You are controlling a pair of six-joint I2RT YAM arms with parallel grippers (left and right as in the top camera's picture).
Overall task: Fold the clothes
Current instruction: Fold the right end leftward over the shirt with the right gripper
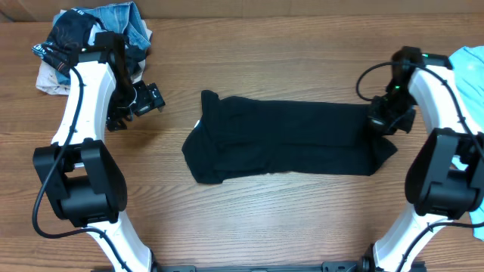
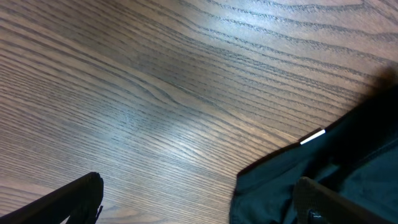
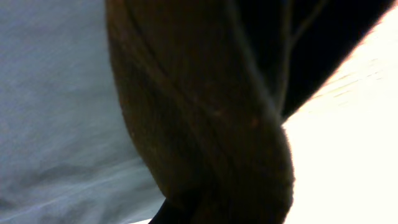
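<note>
Overhead: black shirt (image 1: 287, 140) lies flat mid-table (image 1: 249, 53), folded to a long strip. It runs from just beside the left gripper (image 1: 151, 98) across to the right gripper (image 1: 383, 121). Fabric is plain, matte, w/ a few soft creases; its left end is wider, w/ a rounded corner.

Left jaws are fully spread, nothing btwn them, over bare wood just off the shirt's left end. In the left wrist view the shirt edge sits by the one finger (image 2: 323, 202), the other finger (image 2: 78, 199) over wood.

Right jaws are closed, pinching the shirt's right end; right wrist view shows a bunched dark fold right up close.

White label (image 2: 313, 136) at the shirt edge, ahead of the left jaws; text too small to read.

Light blue T-shirt (image 1: 470, 62) lies outboard of the right gripper. Heap of garments (image 1: 83, 38) is behind the left gripper; its white lettering is illegible.
</note>
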